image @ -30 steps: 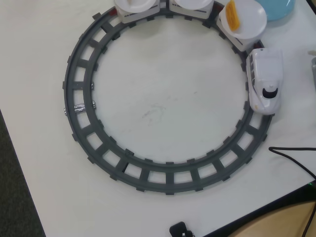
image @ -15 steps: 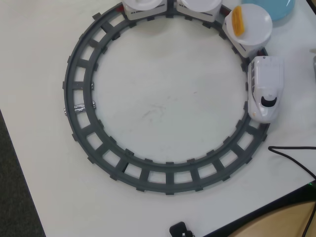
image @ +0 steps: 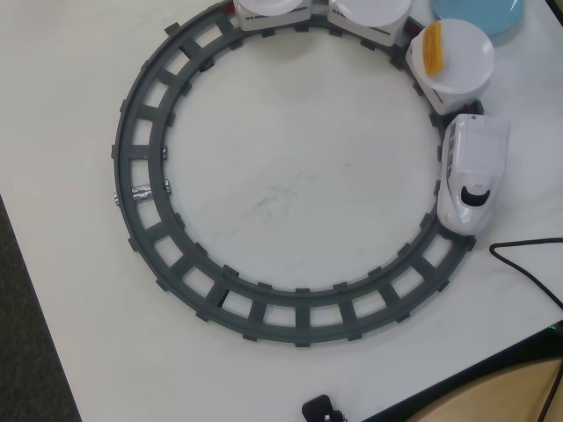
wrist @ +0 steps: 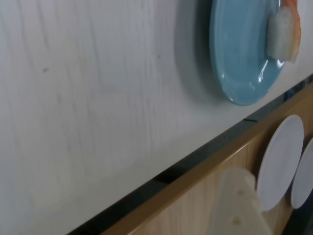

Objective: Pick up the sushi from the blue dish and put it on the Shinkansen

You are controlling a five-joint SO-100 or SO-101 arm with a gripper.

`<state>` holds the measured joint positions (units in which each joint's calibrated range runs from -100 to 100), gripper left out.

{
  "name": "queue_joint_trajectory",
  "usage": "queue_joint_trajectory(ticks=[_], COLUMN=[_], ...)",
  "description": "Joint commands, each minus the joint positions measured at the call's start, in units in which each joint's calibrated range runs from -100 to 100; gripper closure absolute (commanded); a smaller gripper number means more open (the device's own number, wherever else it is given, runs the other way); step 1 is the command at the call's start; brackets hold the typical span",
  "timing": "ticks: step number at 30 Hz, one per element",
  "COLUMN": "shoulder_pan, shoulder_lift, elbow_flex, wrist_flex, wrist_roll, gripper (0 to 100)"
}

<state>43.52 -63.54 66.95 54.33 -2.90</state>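
table [image: 290,193]: white, grey ring track [image: 141,229] filling the overhead view
dish [wrist: 239,54]: upper right of the wrist view
sushi [wrist: 283,29]: on the dish, far right edge
Shinkansen [image: 473,174]: right side of the track
gripper: one pale finger [wrist: 234,205] at bottom; open or closed, cannot tell
step: approach; next, centre over the sushi

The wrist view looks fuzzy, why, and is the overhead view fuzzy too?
Wrist view: the whole picture is soft, the table streaked, the blue dish showing small bright glints, and the pale end effector part at the bottom edge is badly out of focus. Overhead view: sharp, evenly lit; the Shinkansen looks crisp.
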Motion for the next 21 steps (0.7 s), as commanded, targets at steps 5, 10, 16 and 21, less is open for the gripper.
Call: queue_joint_trajectory(ticks=[5, 10, 16, 21], shoulder_pan=[-0.04, -0.04, -0.04, 0.58], shoulder_lift=[35.02, 57.23, 79.78, 92.31], elbow_flex=[-27.36, -47.2, -72.43, -92.89], wrist_flex=[-1.49, 5.28, 18.37, 25.47], wrist_roll=[1.75, 1.8, 5.47, 7.2], gripper=[66, 66, 66, 66])
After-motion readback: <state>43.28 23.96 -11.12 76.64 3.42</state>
